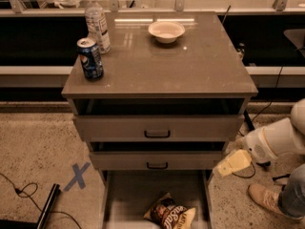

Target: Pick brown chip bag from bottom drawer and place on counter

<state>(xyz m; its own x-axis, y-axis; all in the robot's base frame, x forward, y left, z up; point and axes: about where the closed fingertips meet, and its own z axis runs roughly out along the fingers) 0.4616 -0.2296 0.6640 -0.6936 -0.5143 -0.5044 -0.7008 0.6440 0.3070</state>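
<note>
The one camera view looks down from the front on a grey-beige three-drawer desk (157, 128). Its glossy grey-brown square slab, the desk top (190, 66), is wider than the drawers below.

On the slab's left side stands a blue soda can (90, 58). Just behind it is a clear plastic water bottle with a white cap (97, 22), also upright. A pale shallow bowl (166, 31) sits near the back edge at the middle, well apart from both.

The top drawer (200, 127) and the middle drawer (119, 160), each with a small dark handle, are pulled out only slightly. The bottom drawer (126, 194), a wide shallow tray with a flat floor, is drawn out far towards the camera.

On its floor, right of centre at the lower frame edge, lies the crinkly dark-brown chip bag with a pale yellow end and white lettering (170, 215).

The pale yellow gripper (232, 162) hangs at the end of a white robot arm (274, 141) that enters from the right. It is just off the middle drawer's right end, above and to the right of the bag and not touching it. I cannot tell how far open it is.

A blue tape cross (77, 176) marks the speckled floor on the left, with a thin black cable (21, 192) near it. At lower right are a tan shoe (263, 200) and a jeans leg (291, 194).
</note>
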